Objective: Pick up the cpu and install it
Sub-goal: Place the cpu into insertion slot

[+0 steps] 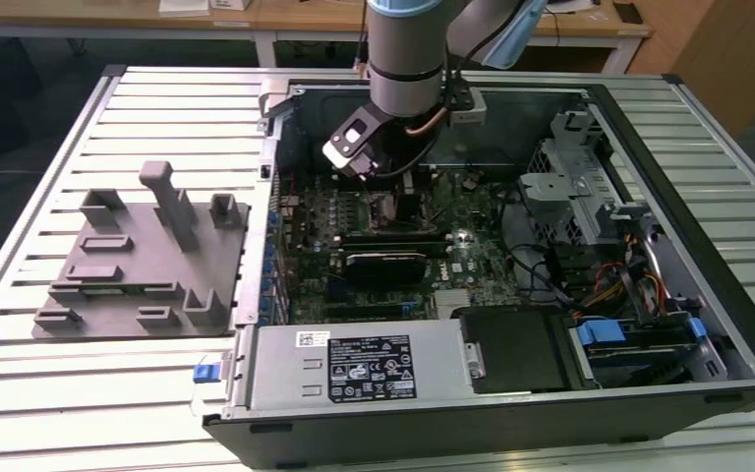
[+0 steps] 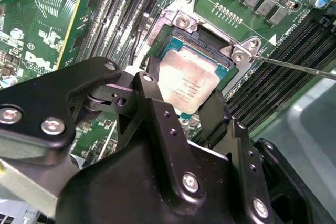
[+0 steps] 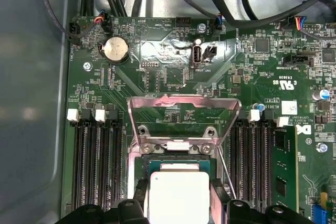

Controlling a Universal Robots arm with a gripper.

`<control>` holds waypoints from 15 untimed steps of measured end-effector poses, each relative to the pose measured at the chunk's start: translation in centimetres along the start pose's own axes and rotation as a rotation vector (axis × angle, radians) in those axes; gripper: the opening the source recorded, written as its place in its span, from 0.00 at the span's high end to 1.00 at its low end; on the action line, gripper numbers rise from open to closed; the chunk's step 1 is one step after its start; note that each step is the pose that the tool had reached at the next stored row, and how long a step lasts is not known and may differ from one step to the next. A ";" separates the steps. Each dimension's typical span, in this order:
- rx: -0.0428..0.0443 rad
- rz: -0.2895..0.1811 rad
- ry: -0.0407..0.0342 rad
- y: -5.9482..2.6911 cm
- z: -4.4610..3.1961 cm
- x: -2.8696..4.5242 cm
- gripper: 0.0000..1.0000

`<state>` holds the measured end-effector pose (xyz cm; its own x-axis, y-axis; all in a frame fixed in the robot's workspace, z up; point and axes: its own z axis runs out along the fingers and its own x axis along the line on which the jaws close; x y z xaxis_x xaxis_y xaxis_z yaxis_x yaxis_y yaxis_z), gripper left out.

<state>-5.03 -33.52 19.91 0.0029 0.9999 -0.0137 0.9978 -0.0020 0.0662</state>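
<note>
We see gripper (image 2: 182,88) low over motherboard (image 2: 47,30) inside open computer case (image 1: 731,324). Fingers (image 2: 216,116) clamped on opposite edges of cpu (image 2: 188,74), silvery top up. Cpu at open socket (image 2: 205,51), between memory slots (image 3: 97,166); we cannot tell whether fully seated. Load plate (image 3: 184,100) swung open

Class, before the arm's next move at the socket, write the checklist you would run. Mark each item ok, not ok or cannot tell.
1. The load plate is raised clear of the socket: ok.
2. The retention lever stands off to the side: ok.
3. The gripper has its jaws closed on two opposite edges of the cpu: ok.
4. The cpu is directly over the socket: ok.
5. The cpu edges are square with the socket: cannot tell.
6. The cpu is seated flat: cannot tell.
</note>
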 end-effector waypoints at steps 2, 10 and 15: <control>0.0000 0.001 0.0000 -0.01 0.13 0.05 0.46; -0.0001 0.002 0.0001 -0.03 0.46 0.08 0.46; 0.0002 0.002 -0.0004 -0.04 0.55 0.07 0.46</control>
<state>-5.03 -33.46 19.36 0.0051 0.9999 -0.0139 0.9978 -0.0042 0.0661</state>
